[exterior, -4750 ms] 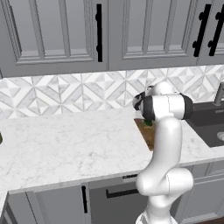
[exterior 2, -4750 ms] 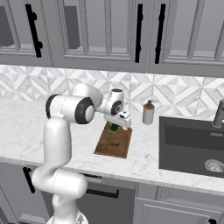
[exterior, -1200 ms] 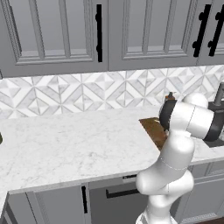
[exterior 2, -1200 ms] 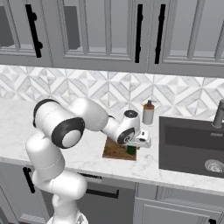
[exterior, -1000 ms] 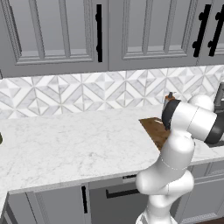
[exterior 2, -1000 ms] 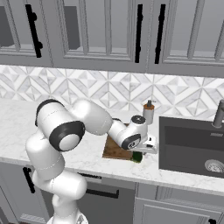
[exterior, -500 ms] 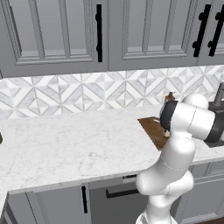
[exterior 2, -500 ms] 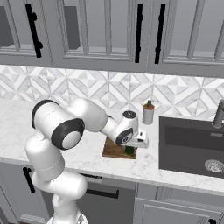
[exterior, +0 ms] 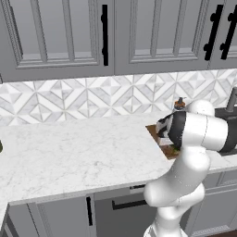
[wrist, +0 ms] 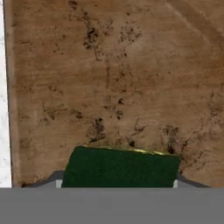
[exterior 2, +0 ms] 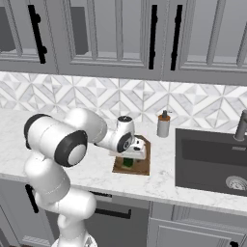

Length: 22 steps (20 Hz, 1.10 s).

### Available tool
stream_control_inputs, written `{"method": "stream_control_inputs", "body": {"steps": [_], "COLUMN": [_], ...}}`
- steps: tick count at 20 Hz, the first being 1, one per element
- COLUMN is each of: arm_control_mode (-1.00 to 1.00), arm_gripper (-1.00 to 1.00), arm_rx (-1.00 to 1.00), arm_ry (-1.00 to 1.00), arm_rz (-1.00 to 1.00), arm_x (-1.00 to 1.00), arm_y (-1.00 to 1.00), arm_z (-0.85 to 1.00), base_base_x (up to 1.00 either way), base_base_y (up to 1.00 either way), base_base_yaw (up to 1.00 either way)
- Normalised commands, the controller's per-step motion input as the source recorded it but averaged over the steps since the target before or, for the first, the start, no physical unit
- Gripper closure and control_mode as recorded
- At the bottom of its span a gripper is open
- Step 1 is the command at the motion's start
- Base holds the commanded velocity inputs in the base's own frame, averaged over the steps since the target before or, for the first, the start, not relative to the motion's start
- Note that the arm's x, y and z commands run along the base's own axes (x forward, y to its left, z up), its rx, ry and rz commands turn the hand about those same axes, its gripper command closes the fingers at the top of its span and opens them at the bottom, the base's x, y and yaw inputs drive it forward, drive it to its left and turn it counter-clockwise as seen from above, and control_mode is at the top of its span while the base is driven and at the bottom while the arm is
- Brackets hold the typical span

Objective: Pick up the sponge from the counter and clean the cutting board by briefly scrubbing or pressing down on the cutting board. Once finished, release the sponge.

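No readable writing or labels are seen anywhere. The sponge (wrist: 120, 167) is seen dark green face up with a thin yellow-green edge along its far side, lying on the cutting board (wrist: 109, 78), clamped between the fingers of the hand (wrist: 117, 183); the fingertips themselves are mostly cut off at the bottom of the hand view, only small grey corners showing on either side of the sponge. In the right base view the hand (exterior 2: 129, 159) is lowered over the board (exterior 2: 140, 166), with a bit of green sponge (exterior 2: 127, 162) visible under it. In the left base view the board (exterior: 157, 133) is largely hidden behind the arm. The white marble worktop (exterior 2: 164, 176) carries the board; a strip of it is seen at the left edge of the hand view. A soap dispenser (exterior 2: 164, 124) stands near the backsplash, right of the board, and a dark sink (exterior 2: 212, 161) lies further right, with a faucet (exterior 2: 240, 125) cut off at the frame edge.
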Motion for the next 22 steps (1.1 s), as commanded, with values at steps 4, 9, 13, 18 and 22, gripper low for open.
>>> {"method": "stream_control_inputs", "body": {"steps": [4,9,13,18,22], "arm_control_mode": [-1.0,-1.0,-1.0,-1.0,-1.0], "arm_gripper": [1.0,1.0,1.0,1.0,1.0], "arm_rx": [0.0,0.04,0.06,0.05,0.01], "arm_ry": [0.0,0.06,0.11,0.09,0.05], "arm_rz": [0.01,0.0,0.0,0.0,0.02], "arm_x": [0.28,0.63,0.79,0.73,0.11], "arm_y": [0.34,-0.14,-0.32,-0.38,-0.63], "arm_z": [0.01,0.01,0.0,0.0,-0.02], "base_base_x": [0.0,0.0,0.0,0.0,0.0], "base_base_y": [0.0,0.0,0.0,0.0,0.0], "base_base_yaw": [0.0,0.0,0.0,0.0,0.0]}}
